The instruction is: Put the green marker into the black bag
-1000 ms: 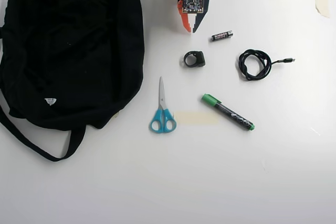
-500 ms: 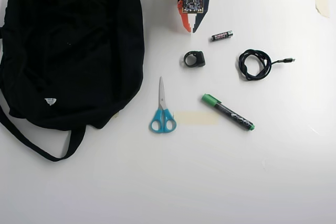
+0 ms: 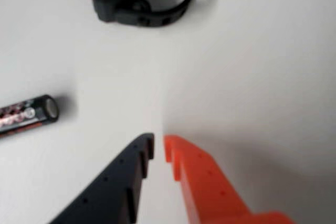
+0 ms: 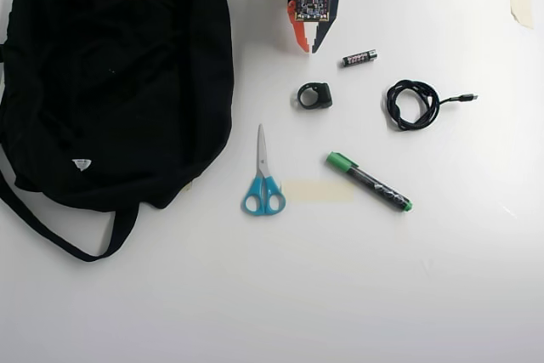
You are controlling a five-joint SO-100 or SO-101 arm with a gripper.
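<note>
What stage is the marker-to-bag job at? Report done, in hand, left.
Done: nothing visible. The green marker lies on the table, right of the scissors in the overhead view, well away from the black bag.
In hand: nothing. The gripper is near the top edge, above the black ring-shaped thing, jaws nearly closed and empty.
Left: reach the marker, grasp it, carry it left and release it into the bag.

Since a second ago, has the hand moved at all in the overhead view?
No. The hand sits in the same spot beside the battery and above the black ring; its gaps to both are unchanged. The green marker lies untouched.
</note>
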